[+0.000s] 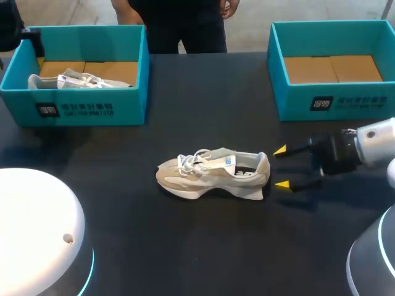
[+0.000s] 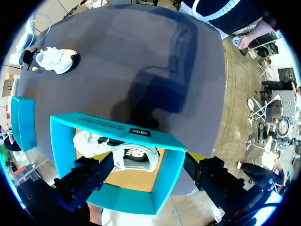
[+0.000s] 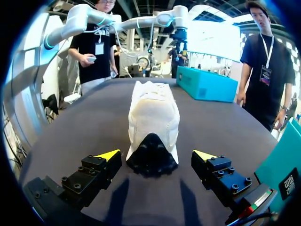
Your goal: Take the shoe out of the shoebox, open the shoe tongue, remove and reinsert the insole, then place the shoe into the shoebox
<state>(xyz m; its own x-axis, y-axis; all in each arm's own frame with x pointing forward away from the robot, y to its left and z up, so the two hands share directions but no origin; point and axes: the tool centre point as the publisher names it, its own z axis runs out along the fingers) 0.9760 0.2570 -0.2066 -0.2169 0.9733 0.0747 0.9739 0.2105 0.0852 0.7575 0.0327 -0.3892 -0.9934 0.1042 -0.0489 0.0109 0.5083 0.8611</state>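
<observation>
White base of the left arm (image 1: 37,228) fronts a dark table (image 1: 123,203). The left shoebox (image 1: 80,111) holds a second sneaker (image 1: 80,80); the right shoebox (image 1: 333,102) shows its cardboard floor. A beige sneaker (image 1: 213,176) sits upright mid-table, out of its box, with its heel toward the right gripper (image 1: 282,167). Those fingers are spread and empty just behind it, seemingly lined up to steady the heel. The left gripper (image 2: 149,165) hovers over the left shoebox, spread wide and holding nothing.
</observation>
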